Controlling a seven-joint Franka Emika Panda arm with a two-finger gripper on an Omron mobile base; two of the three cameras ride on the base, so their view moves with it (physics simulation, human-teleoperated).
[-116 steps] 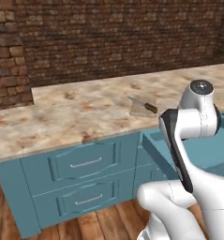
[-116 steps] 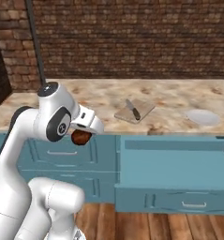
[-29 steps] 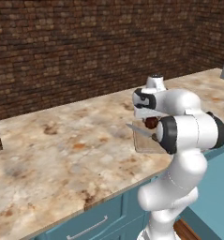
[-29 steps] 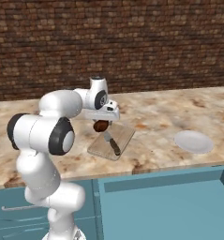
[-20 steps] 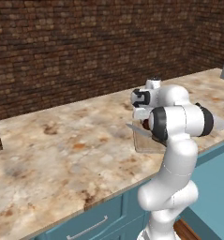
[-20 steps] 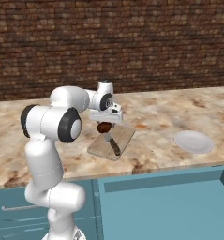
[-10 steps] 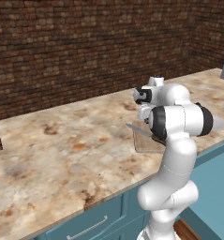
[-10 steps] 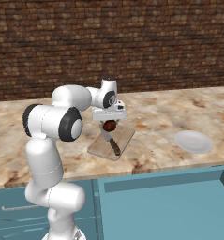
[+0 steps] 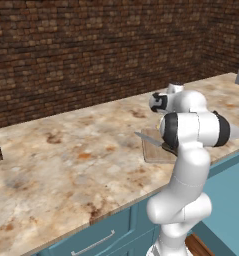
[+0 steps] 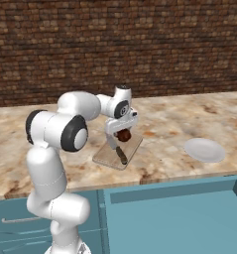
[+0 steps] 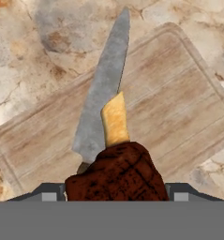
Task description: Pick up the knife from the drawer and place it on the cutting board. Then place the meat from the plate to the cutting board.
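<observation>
The tool [image 10: 122, 138], clamped on the meat [image 10: 123, 135], hung just above the board [image 10: 104, 157], where the knife [image 10: 120, 153] lay. A good release meant lowering onto bare wood beside the blade.

cutting board [image 11: 179, 112]: matt striped wood. knife [image 11: 104, 93] blade: dull mottled metal. tabletop [image 9: 66, 160]: polished speckled stone. Back wall [image 10: 140, 44]: rough brick.

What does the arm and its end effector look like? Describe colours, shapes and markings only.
The arm has glossy white, rounded, tube-like links with dark grey to black bands and caps at the joints. The end effector is a small white block with dark fingers. No cables are visible, but there are small markings on the joint caps.
</observation>
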